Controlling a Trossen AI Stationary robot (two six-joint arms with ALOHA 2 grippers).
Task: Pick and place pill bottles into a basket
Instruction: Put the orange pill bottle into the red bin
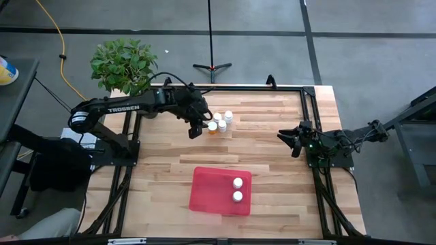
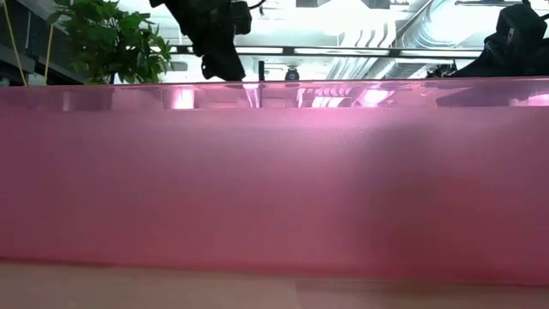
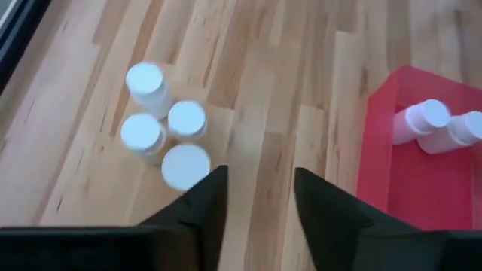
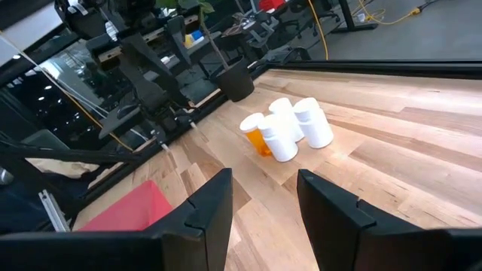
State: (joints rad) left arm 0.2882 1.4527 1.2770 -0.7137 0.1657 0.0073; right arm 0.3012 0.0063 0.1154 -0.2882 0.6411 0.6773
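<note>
Basket (image 1: 208,190): two pill bottles (image 1: 237,190) inside | left pincer (image 1: 195,130): parted, empty | right pincer (image 1: 291,141): partly open, empty

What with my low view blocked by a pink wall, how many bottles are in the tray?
Observer: Two bottles sit in the red tray, toward its right end.
Operator: Where are the others?
Observer: Four bottles are bunched together on the table, beyond the tray's far side.
Operator: Which arm is near them?
Observer: The left gripper hangs right beside that bunch, on its left, while the right gripper waits at the table's right edge.
</note>
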